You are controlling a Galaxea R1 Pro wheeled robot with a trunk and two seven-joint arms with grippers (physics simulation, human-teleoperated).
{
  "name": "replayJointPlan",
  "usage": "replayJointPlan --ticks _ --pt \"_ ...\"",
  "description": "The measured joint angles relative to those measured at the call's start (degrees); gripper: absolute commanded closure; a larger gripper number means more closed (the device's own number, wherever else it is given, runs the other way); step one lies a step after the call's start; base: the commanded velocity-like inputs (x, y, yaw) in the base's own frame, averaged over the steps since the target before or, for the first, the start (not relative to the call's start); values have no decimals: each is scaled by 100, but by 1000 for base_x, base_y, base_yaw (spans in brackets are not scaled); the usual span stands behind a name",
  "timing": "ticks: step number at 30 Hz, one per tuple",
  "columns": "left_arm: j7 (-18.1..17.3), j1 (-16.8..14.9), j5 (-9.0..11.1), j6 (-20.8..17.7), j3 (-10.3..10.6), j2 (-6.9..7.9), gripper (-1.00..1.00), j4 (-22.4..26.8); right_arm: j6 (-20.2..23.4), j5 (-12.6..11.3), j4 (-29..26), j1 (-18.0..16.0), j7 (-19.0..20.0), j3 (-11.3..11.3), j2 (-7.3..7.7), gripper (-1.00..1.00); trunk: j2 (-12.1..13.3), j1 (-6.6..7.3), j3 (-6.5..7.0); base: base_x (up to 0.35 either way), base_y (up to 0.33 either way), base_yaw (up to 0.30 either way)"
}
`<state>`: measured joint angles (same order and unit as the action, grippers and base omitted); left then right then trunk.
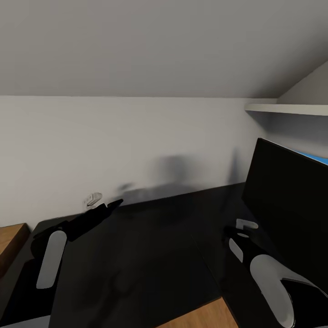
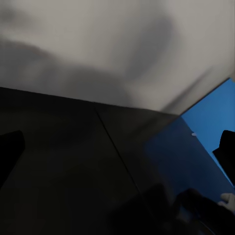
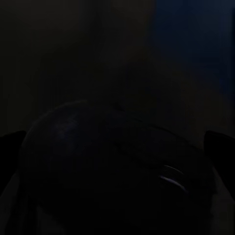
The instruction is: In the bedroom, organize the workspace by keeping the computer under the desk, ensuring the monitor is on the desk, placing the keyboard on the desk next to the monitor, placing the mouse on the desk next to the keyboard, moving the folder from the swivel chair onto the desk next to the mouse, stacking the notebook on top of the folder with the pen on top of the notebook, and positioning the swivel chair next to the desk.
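On the glossy black counter (image 1: pixel 150 255), seen from the head view, both arms reach forward over the top. The monitor (image 1: pixel 291 205) stands at the right side of the counter, its face turned toward the middle, with a white shelf (image 1: pixel 291 109) on the wall above it. A sloped grey ceiling (image 1: pixel 159 45) meets the pale back wall (image 1: pixel 114 146) behind the counter.

The left hand (image 1: pixel 116 202) is extended toward the back wall, above the rear part of the counter. Its wrist view shows dark fingertips (image 2: pixel 10 152) at the two edges with clear space between them: the hand is released and holds nothing. That view also shows the counter surface and the monitor's blue screen with its reflection.

The right hand (image 1: pixel 243 228) sits low, just beside the foot of the monitor. Its wrist view is very dark; the mouse (image 3: pixel 117 166) lies rounded between the two fingertips (image 3: pixel 12 147), which stand at either side of it. Contact with the mouse cannot be confirmed, so whether this hand is clenched or released cannot be told.
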<state>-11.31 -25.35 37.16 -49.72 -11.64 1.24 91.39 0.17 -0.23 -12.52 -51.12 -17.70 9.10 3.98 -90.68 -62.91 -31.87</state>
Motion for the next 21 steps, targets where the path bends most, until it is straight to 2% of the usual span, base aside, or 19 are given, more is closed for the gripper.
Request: replayJointPlan --ticks 6,11,15,21 --pt "6 0 -10 7 -3 0 -100 0 -3 -1 -6 0 17 -16 -30 100 241 132 108 0 0 0" --pt "9 0 -10 10 -1 3 -100 -7 -9 -2 -12 0 21 -32 -124 100 242 132 108 0 0 0" --pt "12 0 -16 31 -2 5 -100 -14 -25 13 -12 0 20 -31 -311 100 242 132 108 0 0 63" --pt "2 0 -26 34 3 8 -100 -17 -124 41 -5 1 13 -52 -546 100 242 132 108 0 0 236"
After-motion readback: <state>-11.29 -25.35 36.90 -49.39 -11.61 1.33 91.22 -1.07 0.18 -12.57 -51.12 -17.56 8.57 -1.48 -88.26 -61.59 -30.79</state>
